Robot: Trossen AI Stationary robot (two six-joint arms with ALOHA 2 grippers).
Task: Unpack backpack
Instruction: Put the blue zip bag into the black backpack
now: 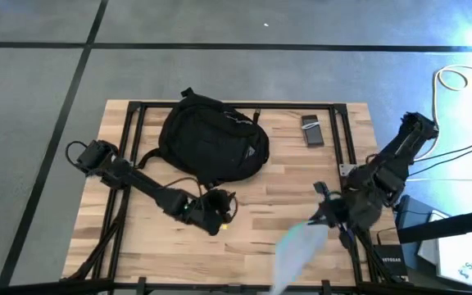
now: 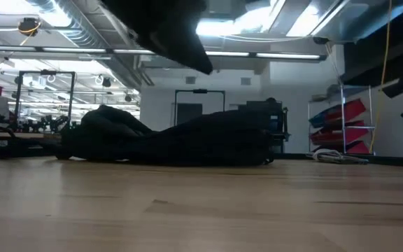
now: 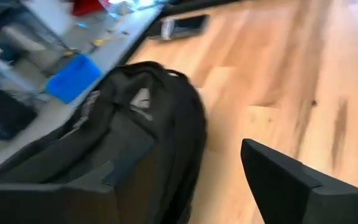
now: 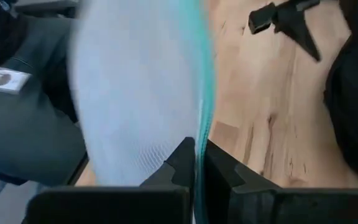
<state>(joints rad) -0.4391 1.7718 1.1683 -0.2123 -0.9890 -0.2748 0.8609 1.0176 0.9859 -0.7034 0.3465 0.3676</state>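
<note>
The black backpack (image 1: pixel 211 143) lies flat on the far middle of the table; it also shows in the low view (image 2: pixel 173 136) and the left wrist view (image 3: pixel 123 143). My left gripper (image 1: pixel 213 211) is open, just near of the backpack, and I see it touching nothing. My right gripper (image 1: pixel 332 215) is over the near right part of the table, shut on a translucent teal-edged zip pouch (image 1: pixel 295 250), which is blurred in the high view. In the right wrist view the pouch (image 4: pixel 135 93) fills a tall band just left of centre. My right gripper pinches the pouch's teal edge (image 4: pixel 199 140) between its two fingers. The fingertips (image 4: pixel 182 165) meet on that edge. The pouch stretches away from the fingers toward the table's near edge and looks lifted off the wood.
A small dark device (image 1: pixel 312 131) lies right of the backpack near the far edge. Black frame rails (image 1: pixel 340 139) run along the table's sides. Bare wood (image 1: pixel 277 197) lies between the two grippers. Cables and boxes (image 1: pixel 416 238) sit off the right edge.
</note>
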